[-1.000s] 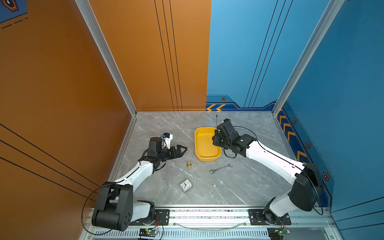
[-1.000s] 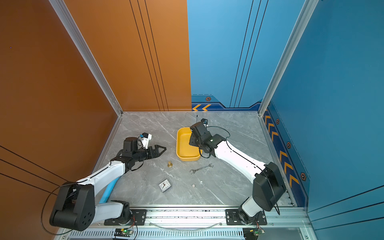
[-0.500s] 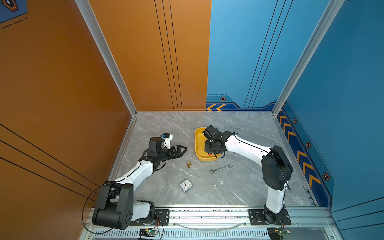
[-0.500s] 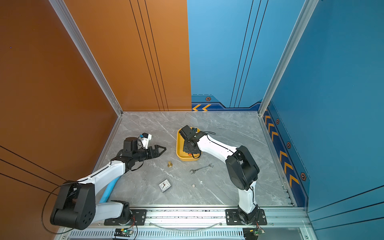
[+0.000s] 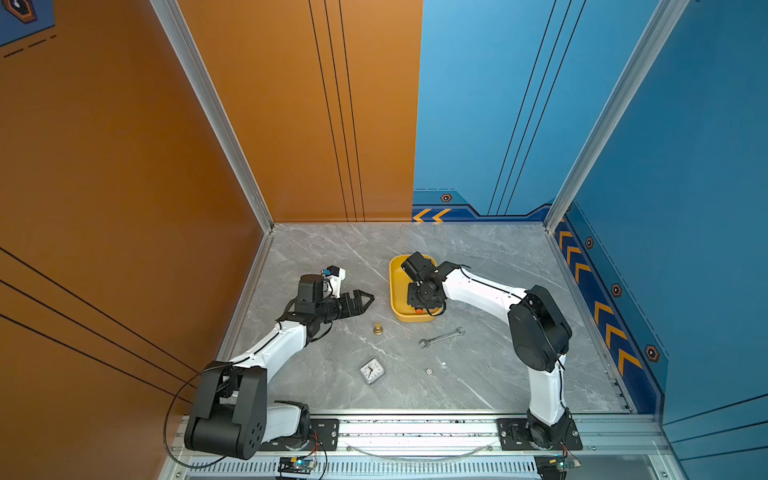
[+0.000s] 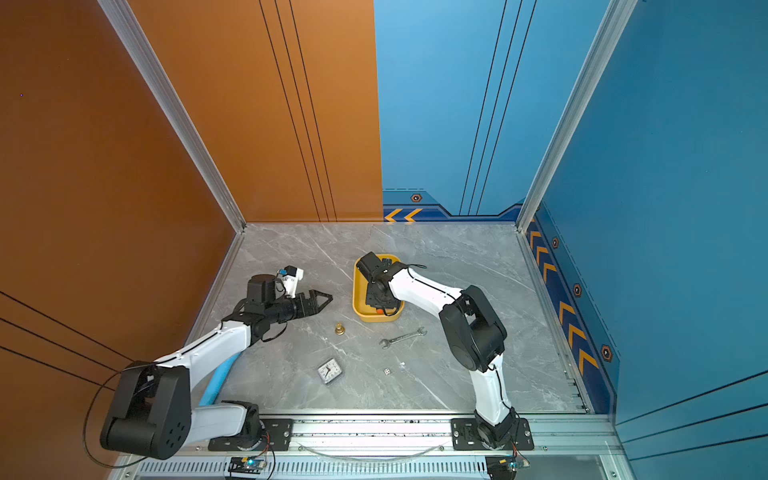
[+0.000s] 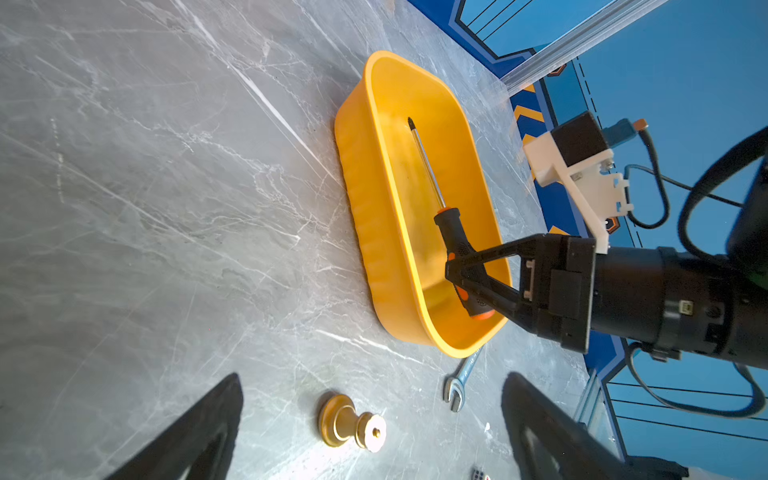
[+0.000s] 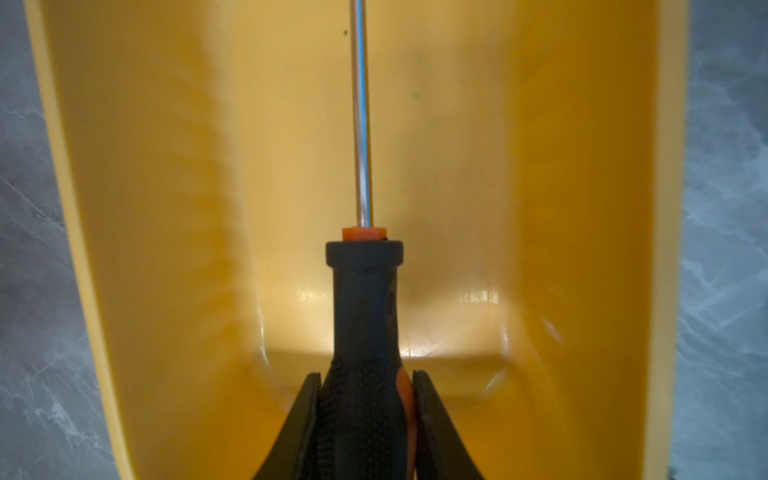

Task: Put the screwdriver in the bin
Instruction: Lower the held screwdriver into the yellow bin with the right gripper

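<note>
Left pincer (image 5: pixel 365 300) sits low over the counter (image 5: pixel 498 374), left of the bin and pointing right toward it. In the left wrist view its fingers (image 7: pixel 195 436) stand well apart and grip nothing, so I read it as apart and empty. A small square clock (image 5: pixel 372 371) lies face up toward the near edge, well clear of that pincer. A brass knob (image 5: pixel 377 329) sits on the counter between the left pincer and the bin's near-left corner, touching neither. The yellow bin (image 5: pixel 394 286) is mid-counter, long side running near to far. The screwdriver (image 8: pixel 365 299) is inside the bin walls, lined up with the long axis. Its shaft and tip point to the far end, and the black handle with its orange end is at the near end. The right pincer (image 8: pixel 366 376) reaches down into the near end of the bin and is clamped on the handle. The right wrist view shows one finger pressed to each side. I can't tell whether the tip or the handle touches the bin floor. A small white die (image 5: pixel 429 371) lies near of the bin, level with the clock. The silver wrench (image 5: pixel 441 337) lies flat just near-right of the bin, apart from it. The right arm runs back from the bin to its base at the near right.
</note>
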{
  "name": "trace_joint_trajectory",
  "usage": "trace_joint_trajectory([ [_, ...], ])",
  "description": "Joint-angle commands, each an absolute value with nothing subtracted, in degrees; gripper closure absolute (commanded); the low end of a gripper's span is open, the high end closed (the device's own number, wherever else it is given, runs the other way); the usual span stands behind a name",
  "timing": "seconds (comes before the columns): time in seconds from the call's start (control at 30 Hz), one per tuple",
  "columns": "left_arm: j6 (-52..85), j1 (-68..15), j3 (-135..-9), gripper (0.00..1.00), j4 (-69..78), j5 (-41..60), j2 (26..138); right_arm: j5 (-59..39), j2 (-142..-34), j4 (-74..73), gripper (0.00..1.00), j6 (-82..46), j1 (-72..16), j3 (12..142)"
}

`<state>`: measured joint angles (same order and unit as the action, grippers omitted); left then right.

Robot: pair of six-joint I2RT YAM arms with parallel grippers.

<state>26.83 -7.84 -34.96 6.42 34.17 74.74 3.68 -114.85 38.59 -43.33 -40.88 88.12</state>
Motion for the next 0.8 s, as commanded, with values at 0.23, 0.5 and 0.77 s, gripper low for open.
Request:
trace_joint_trajectory([
  [0.23, 26.3, -7.4, -35.5, 0.02, 7.1, 35.3, 75.6, 3.7, -118.2, 40.0, 1.00, -41.2, -40.6, 90.6],
  [0.5, 26.2, -7.5, -35.7, 0.02, 7.1, 35.4, 75.9, 3.6, -120.4, 40.0, 1.00, -40.8, -38.8, 90.8],
  [0.77, 26.2, -7.4, -35.7, 0.02, 7.2, 35.1, 76.6, 3.2, -121.4, 40.0, 0.94, -40.6, -38.6, 90.9],
])
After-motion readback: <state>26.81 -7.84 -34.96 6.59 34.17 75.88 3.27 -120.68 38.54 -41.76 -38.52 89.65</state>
